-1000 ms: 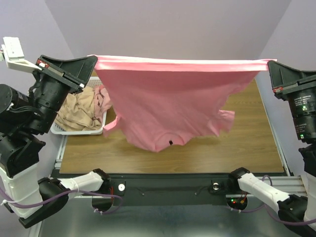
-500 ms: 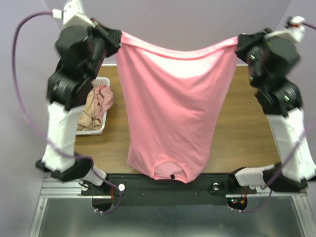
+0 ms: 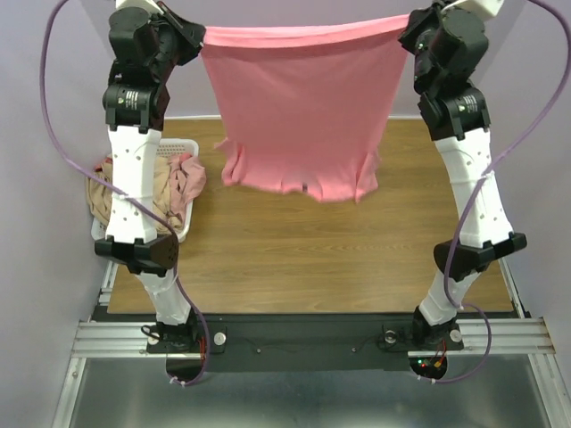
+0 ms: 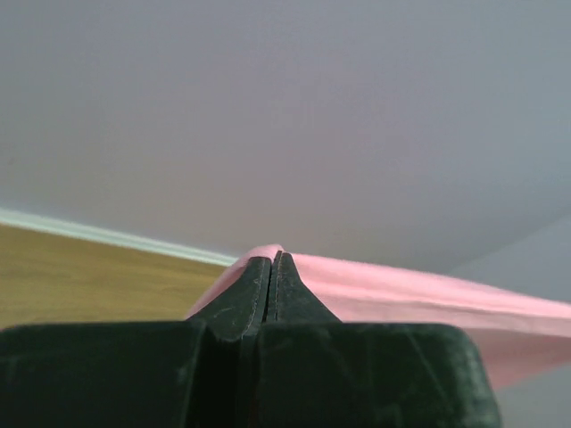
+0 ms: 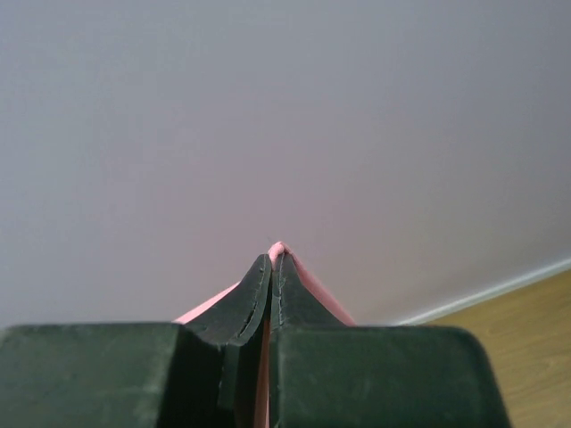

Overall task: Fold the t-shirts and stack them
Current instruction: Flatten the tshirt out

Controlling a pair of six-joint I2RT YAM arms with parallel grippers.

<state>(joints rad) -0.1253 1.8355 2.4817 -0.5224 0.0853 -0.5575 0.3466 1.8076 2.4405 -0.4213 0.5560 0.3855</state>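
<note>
The salmon-pink t-shirt (image 3: 299, 116) hangs stretched flat between both grippers, high over the far part of the table, collar end down. My left gripper (image 3: 198, 36) is shut on its upper left hem corner; the pink cloth (image 4: 401, 294) shows past the closed fingers in the left wrist view. My right gripper (image 3: 409, 27) is shut on the upper right corner; pink cloth (image 5: 303, 272) pokes out between its fingers. The tan-beige t-shirt (image 3: 107, 196) and the dusty pink t-shirt (image 3: 185, 178) lie crumpled in the basket.
A white slatted basket (image 3: 177, 145) stands at the left edge of the wooden table (image 3: 312, 259). Both arms stand tall and extended at the table's sides. A purple wall lies behind.
Both arms have risen and swung away from the camera, carrying the shirt up and toward the back. Its lower end has come off the front edge and now hangs over mid-table.
</note>
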